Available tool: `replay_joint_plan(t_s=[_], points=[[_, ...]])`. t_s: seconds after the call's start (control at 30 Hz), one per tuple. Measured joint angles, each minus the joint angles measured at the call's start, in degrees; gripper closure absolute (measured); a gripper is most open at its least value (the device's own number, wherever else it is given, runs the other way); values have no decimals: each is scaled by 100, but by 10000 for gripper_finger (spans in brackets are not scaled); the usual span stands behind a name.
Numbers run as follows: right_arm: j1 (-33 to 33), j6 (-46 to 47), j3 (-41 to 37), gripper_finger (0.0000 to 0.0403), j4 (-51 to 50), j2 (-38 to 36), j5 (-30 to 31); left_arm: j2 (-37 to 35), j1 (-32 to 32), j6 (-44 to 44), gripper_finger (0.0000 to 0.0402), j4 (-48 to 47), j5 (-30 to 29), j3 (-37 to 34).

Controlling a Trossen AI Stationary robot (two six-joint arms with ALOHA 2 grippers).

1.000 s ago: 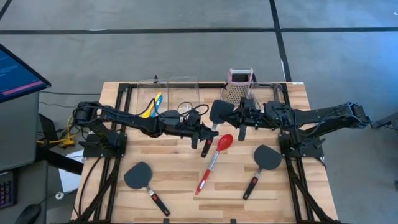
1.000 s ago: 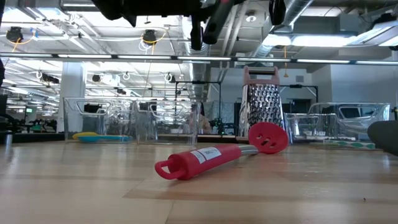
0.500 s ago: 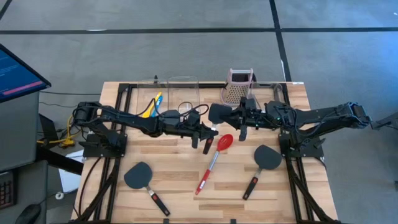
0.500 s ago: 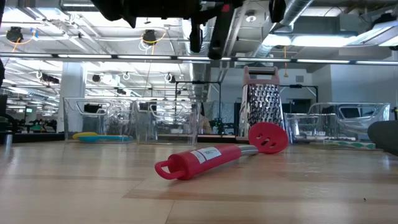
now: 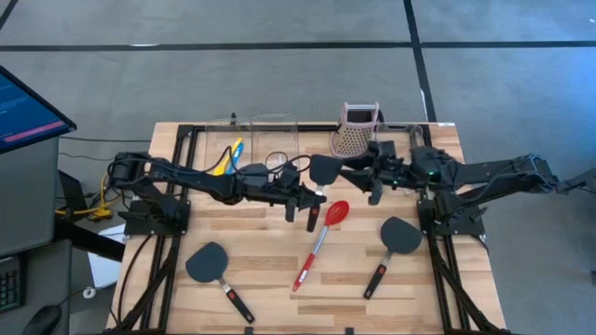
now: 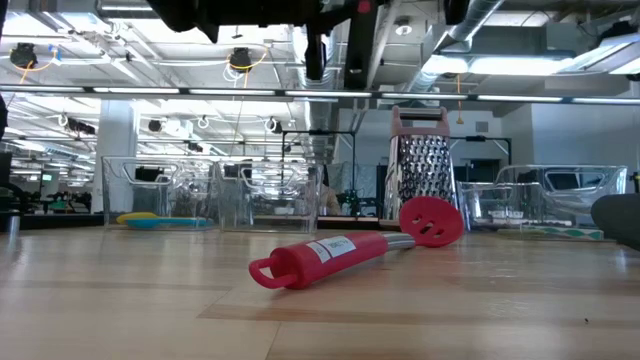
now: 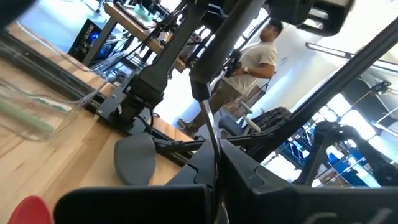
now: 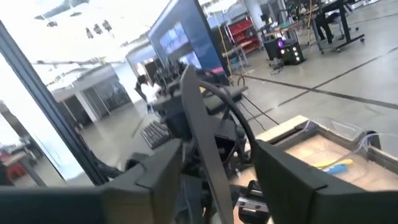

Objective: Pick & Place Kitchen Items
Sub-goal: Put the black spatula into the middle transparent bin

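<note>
Spatula handover above the red spoon point(image 5: 320, 240).
Left gripper point(image 5: 312, 199) clenched on black spatula point(image 5: 323, 169); right gripper point(image 5: 358, 175) fingers released, flanking its blade.

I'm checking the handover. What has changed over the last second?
The right gripper opened off the spatula and drew back toward its own side. The left gripper, shut on the spatula's handle, now holds it alone. The red spoon and grater stayed put.

The right gripper point(image 8: 211, 168) has its fingers point(image 8: 152, 177) spread, with a thin spatula blade point(image 8: 202, 134) edge-on between them. Beyond are the left arm point(image 8: 186, 118), a monitor point(image 8: 183, 34) upper centre, and yellow and blue spoons point(image 8: 333, 166) lower right.
</note>
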Motion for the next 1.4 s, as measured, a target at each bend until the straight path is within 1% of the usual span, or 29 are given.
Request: replay_joint_plan(t_s=[0.13,0.23,0.3,0.37,0.5,0.73,0.83,1.07,1.2,1.3,1.4], points=[[0,38,0,169,-168,-456,-5,-163,55,22,401,-11,23,-28],[47,128,0,151,-333,-861,-126,-427,191,28,401,-19,217,-76],[137,141,1,149,-339,-1103,-127,-638,328,29,401,-62,374,-131],[258,141,0,149,-343,-1324,-129,-910,499,32,401,-479,465,-160],[476,92,0,152,-353,-1641,-124,-1364,927,74,401,-1249,463,-168],[742,-149,0,166,-393,-1751,-118,-1791,1886,366,401,-1771,424,-166],[800,-163,0,173,-497,-1709,-116,-1803,2300,452,401,-2052,424,-166],[873,-166,0,187,-762,-1593,-113,-1655,3124,508,401,-3072,428,-168],[870,-178,-2,194,-917,-1557,-109,-1476,3503,514,401,-3148,609,-166],[863,-178,0,199,-1081,-1543,-109,-1313,3698,515,401,-3190,630,-166],[863,-178,-2,203,-1195,-1516,-109,-1124,3880,492,401,-3267,912,-165]])
